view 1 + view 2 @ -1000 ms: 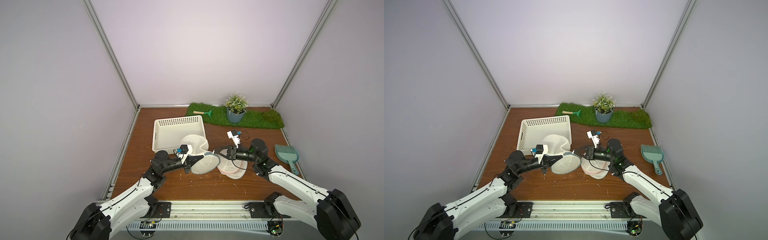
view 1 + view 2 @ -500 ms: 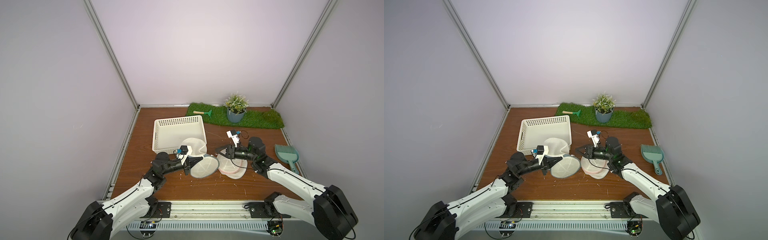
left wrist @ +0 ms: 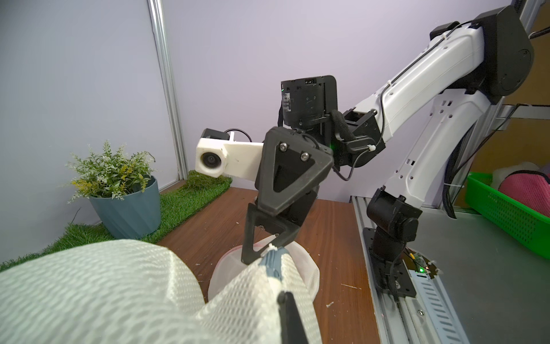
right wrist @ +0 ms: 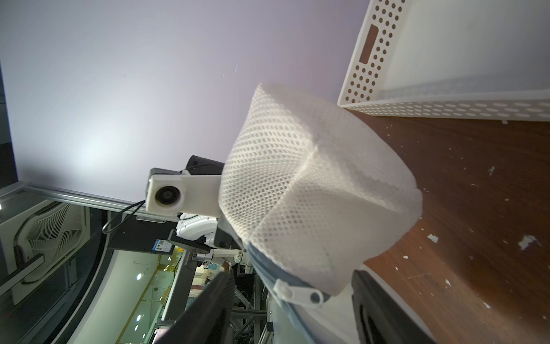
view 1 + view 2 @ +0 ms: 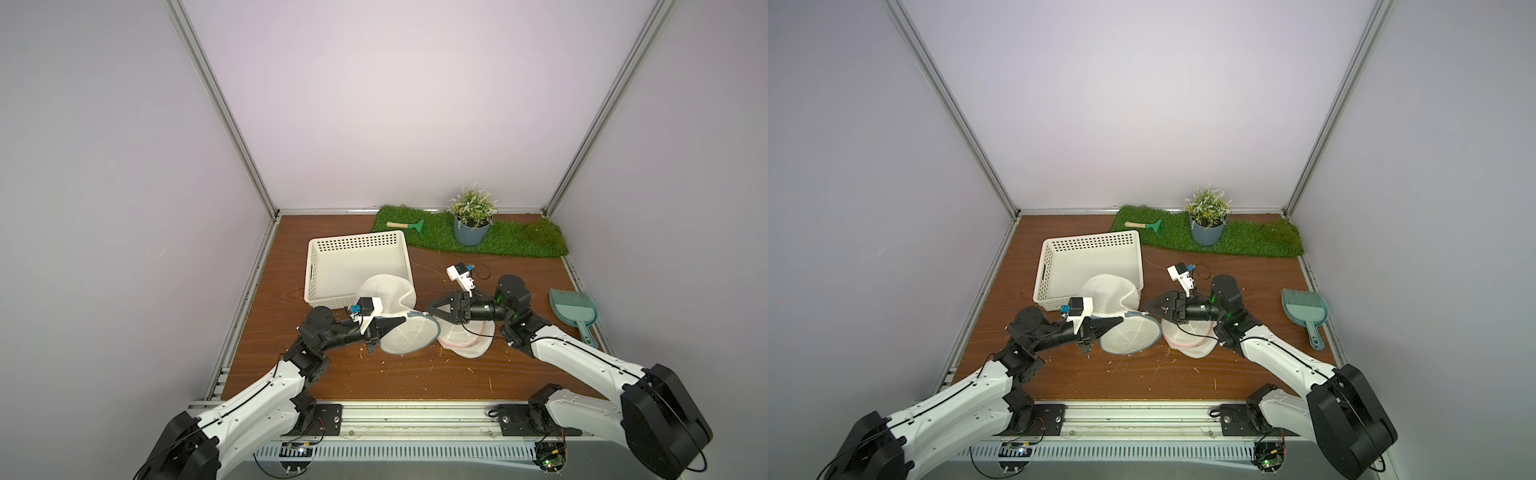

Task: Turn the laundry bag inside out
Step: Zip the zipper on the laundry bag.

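Robot lab cell: plain walls (image 5: 374,104), aluminium frame (image 5: 224,108), arms (image 5: 257,399) bolted to rail (image 5: 415,419), wood desk (image 5: 395,382), fake turf (image 5: 511,247).

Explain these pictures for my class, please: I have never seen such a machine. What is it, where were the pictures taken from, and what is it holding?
These are two white robot arms at a wooden table, each ending in a two-fingered gripper. Two pictures look down from one camera head above; the other two come from a camera on each wrist. On the table lie a white basket, a grass mat with a potted plant and a small rake, a teal dustpan and a pink-edged mesh bag. The left gripper is shut on the grey rim of the white laundry bag. The right gripper is open, its fingers either side of that bag's zip pull, gripping nothing.
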Controlling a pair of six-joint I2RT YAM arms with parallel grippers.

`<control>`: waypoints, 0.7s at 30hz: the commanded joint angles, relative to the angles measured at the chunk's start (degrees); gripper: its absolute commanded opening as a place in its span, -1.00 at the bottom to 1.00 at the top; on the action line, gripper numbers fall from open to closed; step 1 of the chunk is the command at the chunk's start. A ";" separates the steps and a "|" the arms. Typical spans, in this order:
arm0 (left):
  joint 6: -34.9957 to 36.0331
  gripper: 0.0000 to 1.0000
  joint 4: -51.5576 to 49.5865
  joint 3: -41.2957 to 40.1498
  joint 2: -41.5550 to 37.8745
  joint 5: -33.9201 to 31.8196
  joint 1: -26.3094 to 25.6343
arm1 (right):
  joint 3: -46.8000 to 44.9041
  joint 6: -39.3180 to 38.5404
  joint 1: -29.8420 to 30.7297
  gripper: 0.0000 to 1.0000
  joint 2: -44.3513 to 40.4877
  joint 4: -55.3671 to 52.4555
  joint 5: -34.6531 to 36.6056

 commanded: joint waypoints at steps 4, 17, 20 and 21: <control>1.74 -0.99 1.76 2.07 -0.43 1.04 -0.08 | -0.60 6.62 1.16 0.36 0.25 10.39 -2.33; 1.64 -0.99 2.60 1.61 -0.78 0.32 -0.15 | -1.21 6.42 2.75 0.06 1.86 9.59 -1.72; 1.59 -1.00 2.62 1.39 -0.87 0.25 -0.10 | -1.48 6.44 2.68 -0.09 1.51 9.38 -1.46; 1.60 -0.99 2.58 1.37 -0.95 0.16 -0.11 | -1.53 6.50 2.67 -0.14 1.33 9.30 -1.36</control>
